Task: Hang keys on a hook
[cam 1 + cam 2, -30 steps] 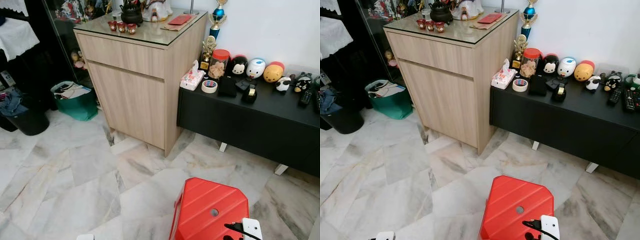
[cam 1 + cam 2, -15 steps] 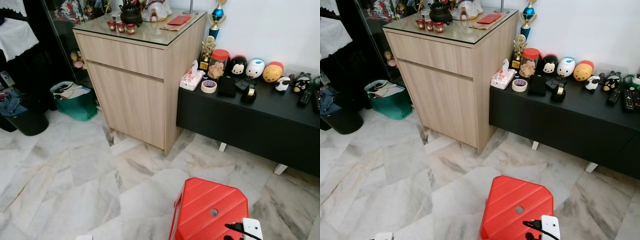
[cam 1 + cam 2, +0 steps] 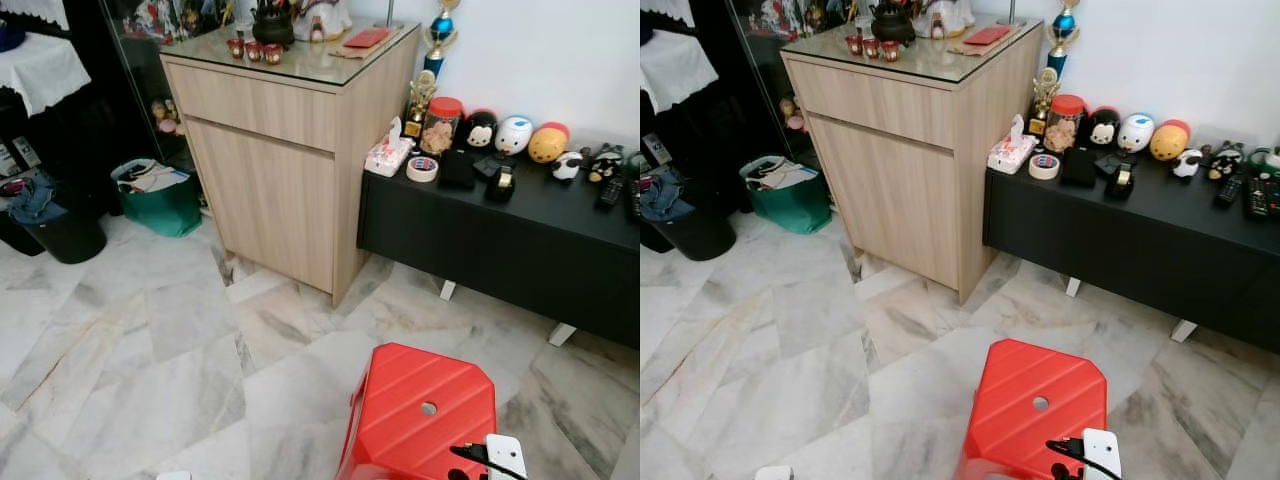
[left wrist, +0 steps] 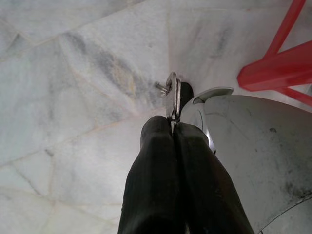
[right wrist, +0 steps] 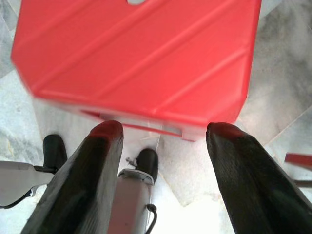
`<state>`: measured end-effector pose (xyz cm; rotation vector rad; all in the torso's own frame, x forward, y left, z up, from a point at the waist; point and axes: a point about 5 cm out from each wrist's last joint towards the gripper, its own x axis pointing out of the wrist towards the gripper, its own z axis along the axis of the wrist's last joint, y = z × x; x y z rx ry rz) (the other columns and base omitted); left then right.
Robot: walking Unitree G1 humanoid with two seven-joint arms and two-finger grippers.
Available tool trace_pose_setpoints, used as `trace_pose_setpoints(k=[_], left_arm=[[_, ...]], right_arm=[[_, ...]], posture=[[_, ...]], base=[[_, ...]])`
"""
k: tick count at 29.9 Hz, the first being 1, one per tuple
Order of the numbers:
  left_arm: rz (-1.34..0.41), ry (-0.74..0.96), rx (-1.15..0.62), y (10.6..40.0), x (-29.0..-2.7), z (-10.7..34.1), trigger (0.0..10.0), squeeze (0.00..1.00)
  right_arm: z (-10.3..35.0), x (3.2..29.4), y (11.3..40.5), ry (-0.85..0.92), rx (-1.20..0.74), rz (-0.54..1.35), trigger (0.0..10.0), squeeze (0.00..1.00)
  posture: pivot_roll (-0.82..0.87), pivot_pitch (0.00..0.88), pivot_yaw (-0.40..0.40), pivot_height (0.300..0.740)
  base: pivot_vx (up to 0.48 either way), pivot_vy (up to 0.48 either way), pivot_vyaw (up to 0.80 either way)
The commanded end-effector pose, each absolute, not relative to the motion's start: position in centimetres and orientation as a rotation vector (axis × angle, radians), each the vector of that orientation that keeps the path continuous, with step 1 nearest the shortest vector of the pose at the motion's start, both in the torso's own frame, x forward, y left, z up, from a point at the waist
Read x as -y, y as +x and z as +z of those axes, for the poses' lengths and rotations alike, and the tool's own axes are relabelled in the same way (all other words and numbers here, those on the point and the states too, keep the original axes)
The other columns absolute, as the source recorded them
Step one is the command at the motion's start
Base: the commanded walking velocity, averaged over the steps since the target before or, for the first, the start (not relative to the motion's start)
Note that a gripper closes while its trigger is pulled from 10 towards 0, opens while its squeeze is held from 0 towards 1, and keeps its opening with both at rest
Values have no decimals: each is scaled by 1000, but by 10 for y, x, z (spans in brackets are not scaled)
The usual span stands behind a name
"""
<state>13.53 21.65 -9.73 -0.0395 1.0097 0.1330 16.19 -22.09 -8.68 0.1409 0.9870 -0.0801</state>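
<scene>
Left tool: fingers pressed together, pinching the keys above the marble floor.
Right tool: fingers spread wide, nothing between them, over the red stool.
Writing: none legible.
Surroundings: wooden cabinet beside black counter; stool on the floor in front.
Counter, cabinet end: tissue pack, tape roll, red-lidded jar.
Containers: green bag holding papers; black bin.
</scene>
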Motion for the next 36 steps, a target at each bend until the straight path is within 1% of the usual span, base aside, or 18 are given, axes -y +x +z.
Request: trace_pose_setpoints(k=[1, 6, 13, 22, 30, 36], left_arm=[[94, -44, -1032, 135, -203, -100, 10000, 0], [86, -44, -1015, 144, -199, -98, 10000, 0], [97, -37, -995, 148, -220, -92, 10000, 0], [109, -32, -1004, 143, -231, -92, 10000, 0], [104, -34, -1005, 149, -225, -91, 10000, 0], [89, -39, -996, 158, -212, -91, 10000, 0]], right_arm=[[-86, 222, 163, 136, -986, -74, 10000, 0], [-86, 222, 162, 136, -985, -74, 10000, 0], [-86, 222, 162, 134, -985, -73, 10000, 0], [-86, 222, 162, 139, -981, -76, 10000, 0], [-86, 222, 163, 139, -981, -77, 10000, 0], [-85, 222, 164, 139, -981, -76, 10000, 0]], posture=[[-33, 0, -2, 740], [-37, 0, 0, 740], [-36, 0, -1, 740], [-36, 0, 0, 740], [-37, 0, -1, 740], [-38, 0, -2, 740]], base=[[-255, 0, 0], [-257, 0, 0], [-258, 0, 0], [-255, 0, 0], [-267, 0, 0], [-270, 0, 0]])
